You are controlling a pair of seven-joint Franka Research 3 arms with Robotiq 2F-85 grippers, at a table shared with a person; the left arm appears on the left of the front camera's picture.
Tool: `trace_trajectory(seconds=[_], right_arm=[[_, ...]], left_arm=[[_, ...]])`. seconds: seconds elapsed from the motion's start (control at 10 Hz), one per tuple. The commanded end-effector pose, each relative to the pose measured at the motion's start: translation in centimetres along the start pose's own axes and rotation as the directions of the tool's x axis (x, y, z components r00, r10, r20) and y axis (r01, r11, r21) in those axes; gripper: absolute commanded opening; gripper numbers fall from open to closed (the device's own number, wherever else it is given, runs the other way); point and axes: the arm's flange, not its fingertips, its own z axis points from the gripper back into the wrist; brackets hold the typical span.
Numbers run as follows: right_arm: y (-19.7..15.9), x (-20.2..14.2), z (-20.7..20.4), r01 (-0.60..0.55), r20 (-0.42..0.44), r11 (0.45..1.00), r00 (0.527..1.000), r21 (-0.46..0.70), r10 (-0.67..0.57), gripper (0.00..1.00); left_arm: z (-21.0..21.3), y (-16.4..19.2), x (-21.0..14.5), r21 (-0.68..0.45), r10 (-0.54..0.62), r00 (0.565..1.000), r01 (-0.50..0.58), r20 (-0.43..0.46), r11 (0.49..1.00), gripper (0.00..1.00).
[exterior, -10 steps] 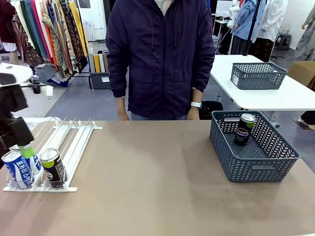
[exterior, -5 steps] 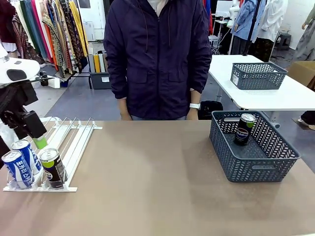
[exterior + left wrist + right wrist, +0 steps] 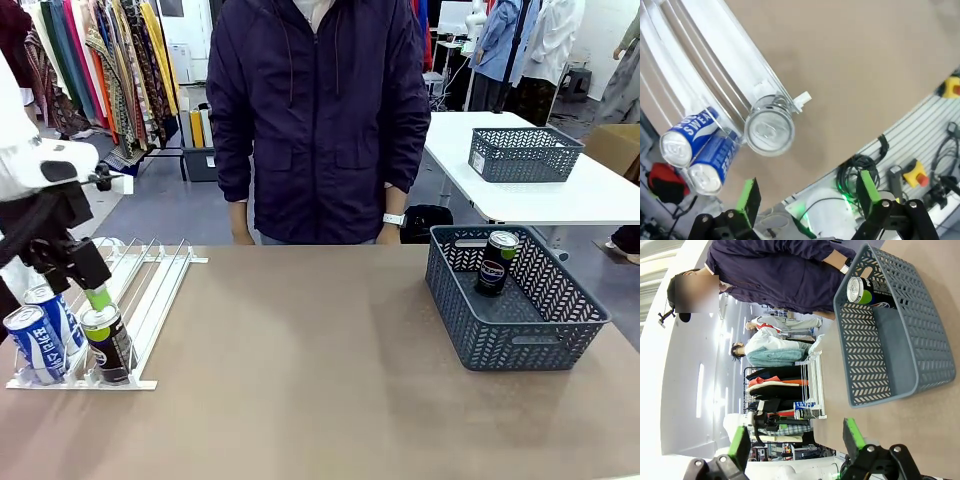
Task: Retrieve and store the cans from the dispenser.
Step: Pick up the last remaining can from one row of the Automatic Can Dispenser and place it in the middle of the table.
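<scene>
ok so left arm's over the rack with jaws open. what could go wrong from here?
1. The black can sits off-centre, toward one finger of the open left gripper. A straight descent may hit its rim.
2. The blue cans stand close beside it, so a finger could knock one.
3. The dispenser looks light, so a snagged lift might drag it.

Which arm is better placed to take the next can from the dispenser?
Left. The left pincer hangs open close above the black can at the dispenser's near end, beside two blue cans. The right pincer, also open, faces the grey basket, with the dispenser far across the table.
</scene>
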Motion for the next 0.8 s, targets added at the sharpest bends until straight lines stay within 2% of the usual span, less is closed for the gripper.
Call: trace_trajectory(seconds=[0.0,0.2,0.6,0.7], right_arm=[[0.3,0.0,0.1,0.003,0.000,1.000,1.000,0.008,-0.003,1.00],[0.3,0.0,0.1,0.003,0.000,1.000,1.000,0.008,-0.003,1.00],[0.3,0.0,0.1,0.003,0.000,1.000,1.000,0.008,-0.003,1.00],[0.3,0.0,0.1,0.003,0.000,1.000,1.000,0.008,-0.003,1.00]], left_arm=[[-2.4,0.8,0.8,0.030,0.081,0.996,-0.081,-0.021,0.996,1.00],[-5.5,1.8,1.6,0.153,0.216,0.976,-0.213,-0.005,0.965,1.00],[-9.1,2.7,1.7,0.130,0.257,0.965,-0.260,0.040,0.957,1.00],[-9.6,2.8,1.3,0.119,0.261,0.965,-0.262,0.026,0.958,1.00]])
